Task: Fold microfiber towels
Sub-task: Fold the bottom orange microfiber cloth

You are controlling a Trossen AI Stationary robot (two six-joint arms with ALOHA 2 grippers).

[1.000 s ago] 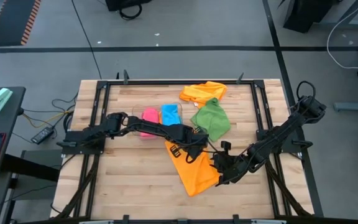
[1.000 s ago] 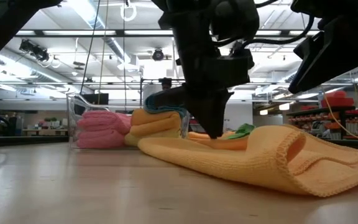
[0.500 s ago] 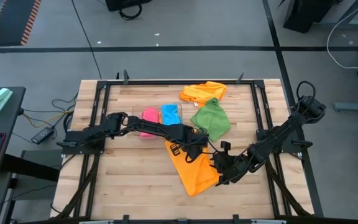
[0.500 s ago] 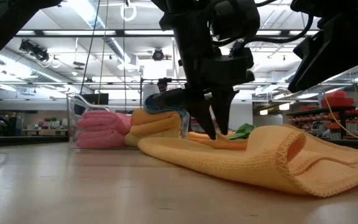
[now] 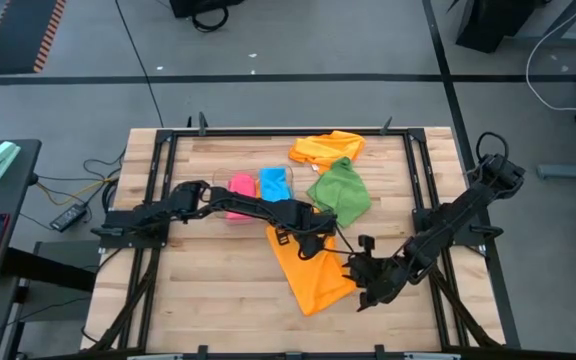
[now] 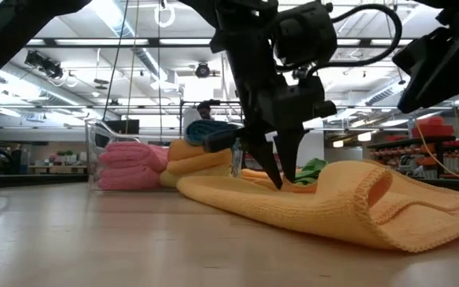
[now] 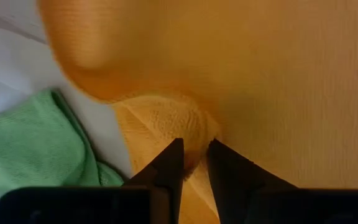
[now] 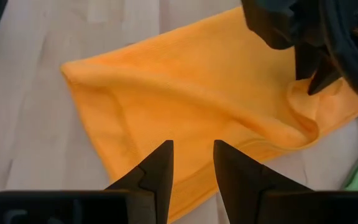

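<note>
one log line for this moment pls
left pincer: closing on orange towel corner | right pincer: open, above towel, empty | bin: pink, blue towels

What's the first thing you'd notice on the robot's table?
A big orange towel lies crumpled at the middle of the wooden table. The left gripper is closing on a fold at its far corner, while the right gripper hovers open above its near end. Behind, pink and blue towels sit in a clear bin.

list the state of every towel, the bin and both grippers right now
orange towel: partly folded, on the table
green towel: crumpled, unfolded
second orange towel: crumpled, unfolded
pink towel: folded, in the bin
blue towel: folded, in the bin
bin: upright, holds folded towels
left gripper: partly open, closing on the orange towel's edge
right gripper: open, above the orange towel, holding nothing
</note>
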